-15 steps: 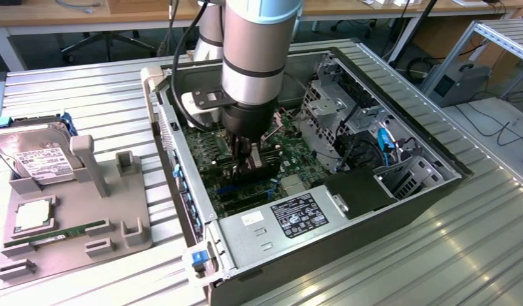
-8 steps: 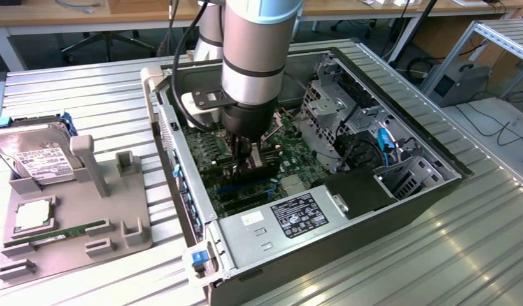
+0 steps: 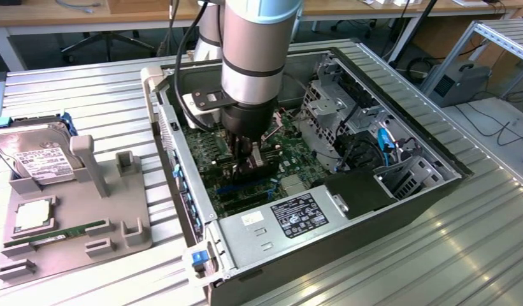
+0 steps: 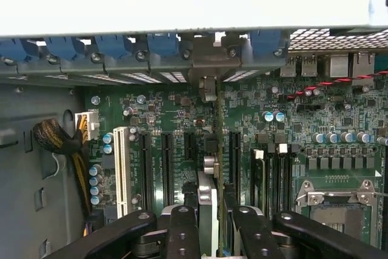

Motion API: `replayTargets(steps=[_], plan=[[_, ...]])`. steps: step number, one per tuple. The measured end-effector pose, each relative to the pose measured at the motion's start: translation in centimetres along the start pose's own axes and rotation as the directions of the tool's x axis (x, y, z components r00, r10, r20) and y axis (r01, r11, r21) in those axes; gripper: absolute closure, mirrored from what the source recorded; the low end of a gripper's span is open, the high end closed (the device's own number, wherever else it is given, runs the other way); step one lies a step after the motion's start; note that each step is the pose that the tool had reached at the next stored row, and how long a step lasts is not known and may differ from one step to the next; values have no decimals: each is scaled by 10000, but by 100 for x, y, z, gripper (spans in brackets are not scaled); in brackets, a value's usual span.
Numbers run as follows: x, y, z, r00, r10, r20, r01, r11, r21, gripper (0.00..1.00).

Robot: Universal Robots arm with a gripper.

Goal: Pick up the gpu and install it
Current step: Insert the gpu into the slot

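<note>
My gripper (image 3: 249,167) reaches down into the open computer case (image 3: 414,191), low over the green motherboard (image 3: 283,143). It is shut on the gpu (image 4: 208,201), a thin dark card seen edge-on between the black fingers (image 4: 182,235). The card stands upright on edge among the black expansion slots (image 4: 167,168). Its silvery end bracket (image 4: 207,71) reaches the row of slot openings in the case's rear wall. In the exterior view the gpu (image 3: 258,155) shows as a dark and silvery piece under the wrist. I cannot tell whether its lower edge sits in a slot.
Blue latches (image 4: 109,45) line the rear wall. An empty processor socket (image 4: 330,201) and memory slots (image 4: 273,177) lie beside the card. A grey parts tray (image 3: 70,236) at the exterior view's left holds a hard drive (image 3: 36,156) and a green memory stick (image 3: 70,233). The drive cage (image 3: 329,108) and power supply (image 3: 286,220) crowd the case.
</note>
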State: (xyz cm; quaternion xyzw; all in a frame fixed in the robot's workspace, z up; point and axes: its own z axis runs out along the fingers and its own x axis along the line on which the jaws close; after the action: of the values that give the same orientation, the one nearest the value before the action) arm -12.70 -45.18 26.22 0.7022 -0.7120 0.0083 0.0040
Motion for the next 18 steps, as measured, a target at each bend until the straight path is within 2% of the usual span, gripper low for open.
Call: replayTargets(steps=[6,11,18], plan=[[-11,0,3,10000,-1,37,1,10000,0,73],[-13,8,4,9999,-25,144,25,10000,0,73],[-13,17,16,9999,-25,151,25,10000,8,73]])
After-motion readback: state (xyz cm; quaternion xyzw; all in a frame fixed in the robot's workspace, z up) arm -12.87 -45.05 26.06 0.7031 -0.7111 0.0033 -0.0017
